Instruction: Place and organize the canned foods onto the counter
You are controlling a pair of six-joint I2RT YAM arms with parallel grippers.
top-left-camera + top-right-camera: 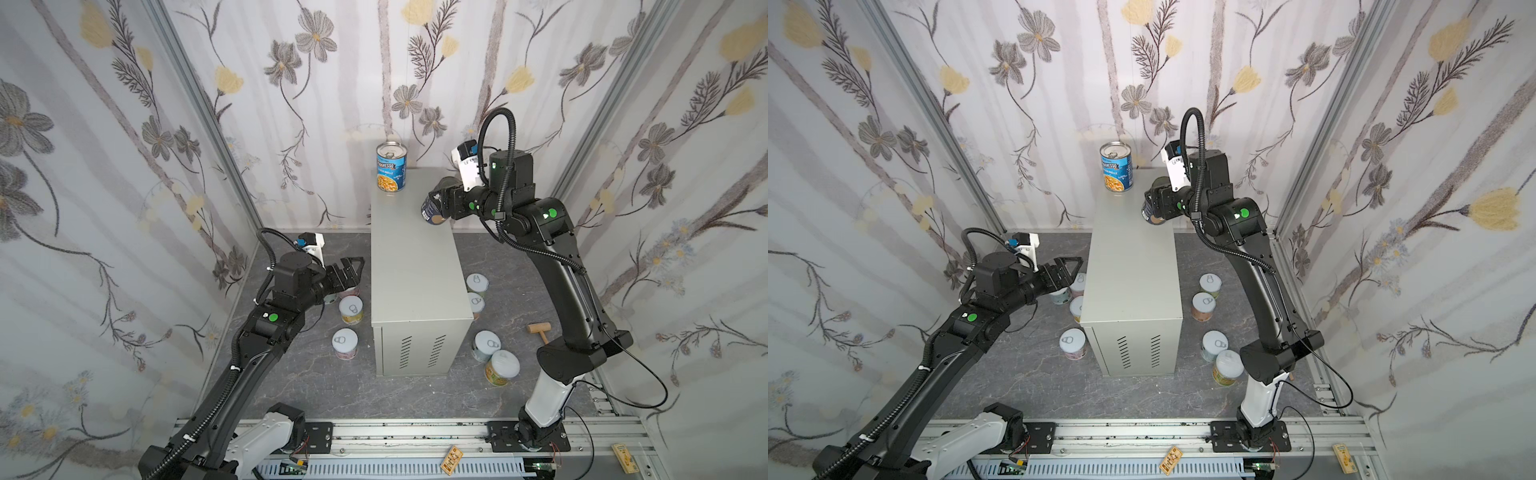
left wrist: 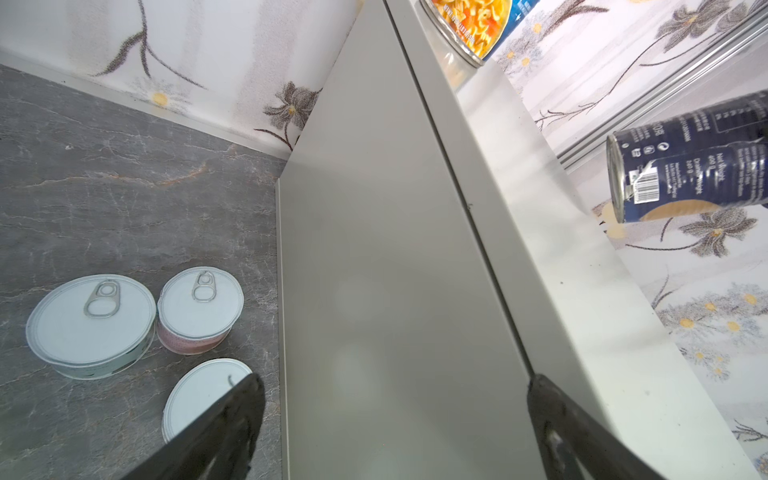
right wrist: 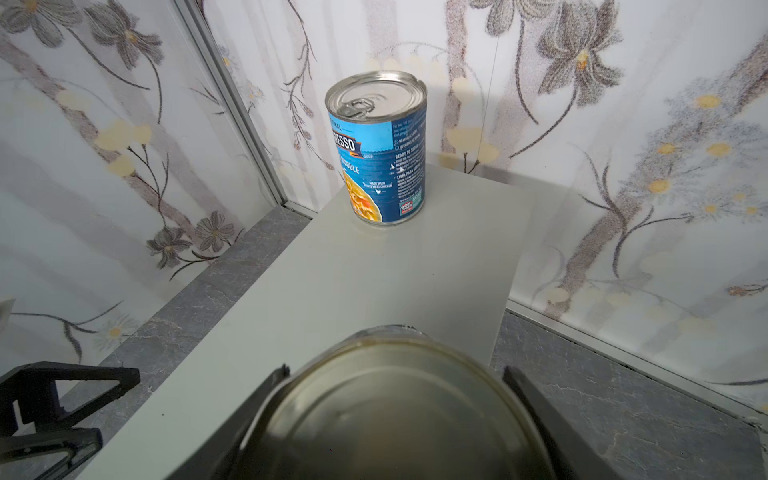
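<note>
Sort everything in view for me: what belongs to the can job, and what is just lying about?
Job:
blue Progresso can, upright on the counter
dark navy can, held in the right claw
short white-lidded cans on the floor

Lying about:
wooden mallet on the floor
two yellow cards on the front rail

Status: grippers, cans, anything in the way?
Left gripper open, empty, low beside cabinet. Right gripper shut on dark can, tilted at cabinet's edge. Blue can upright on top, rear corner. Nothing blocking.

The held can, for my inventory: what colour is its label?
Dark navy, white print; the held can shows best in left wrist view.
</note>
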